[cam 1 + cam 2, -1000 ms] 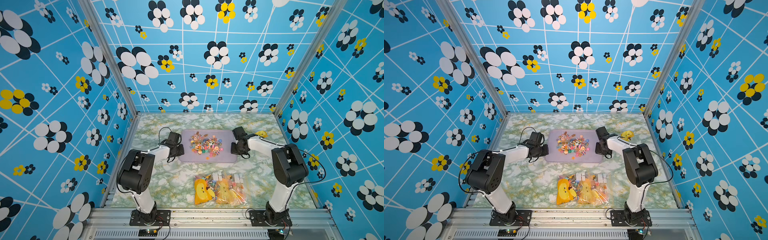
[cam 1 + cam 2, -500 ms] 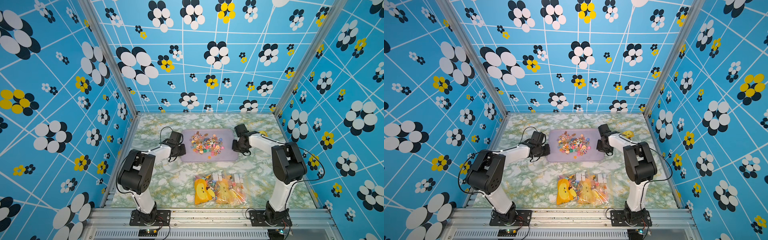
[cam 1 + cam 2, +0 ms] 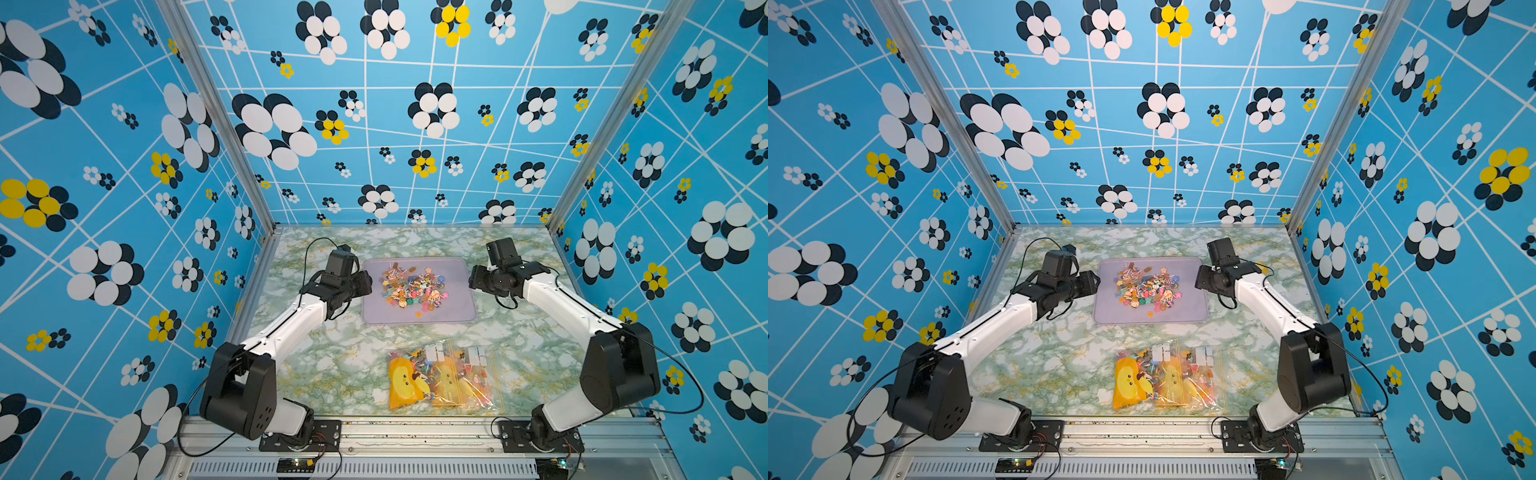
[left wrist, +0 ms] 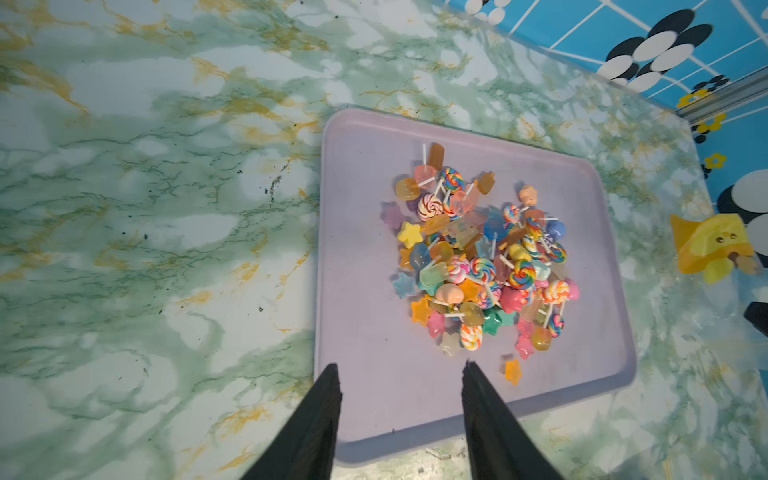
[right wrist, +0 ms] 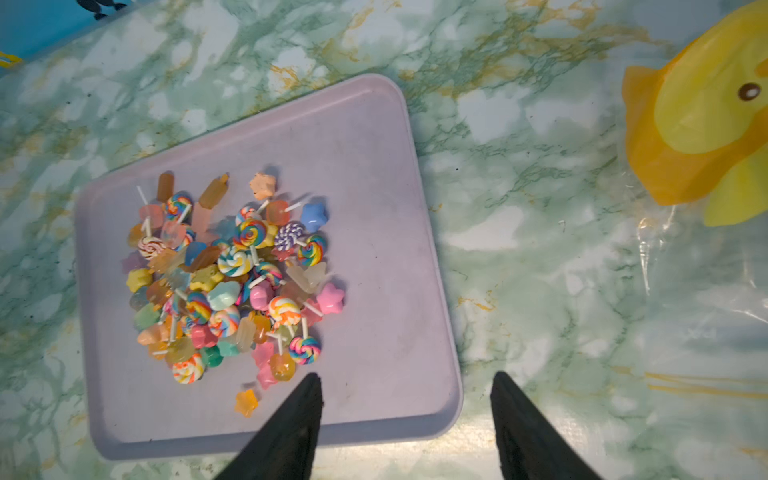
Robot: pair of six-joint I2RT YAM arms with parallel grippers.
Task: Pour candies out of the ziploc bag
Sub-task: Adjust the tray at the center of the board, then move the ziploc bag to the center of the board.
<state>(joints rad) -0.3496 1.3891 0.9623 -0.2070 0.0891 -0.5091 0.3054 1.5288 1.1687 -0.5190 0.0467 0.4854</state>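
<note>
The candies (image 3: 413, 286) (image 3: 1148, 286) lie in a loose multicoloured heap (image 4: 478, 257) (image 5: 232, 274) on a lilac tray (image 3: 457, 307) (image 3: 1187, 309). Two overlapping ziploc bags (image 3: 440, 378) (image 3: 1167, 380) with yellow duck prints and sweets inside lie flat near the table's front edge. My left gripper (image 3: 368, 282) (image 4: 399, 368) hovers open over the tray's left rim (image 4: 374, 249), holding nothing. My right gripper (image 3: 471, 280) (image 5: 405, 378) is open astride the tray's right rim (image 5: 374, 208), also holding nothing.
A clear bag with a yellow duck print (image 4: 710, 245) (image 5: 702, 120) lies on the marble-patterned table beyond the tray's right side, beside the right arm. Patterned blue walls close in the table on three sides.
Both grippers were shut a second ago and now stand open. Both wrists have risen higher above the table beside the tray.
</note>
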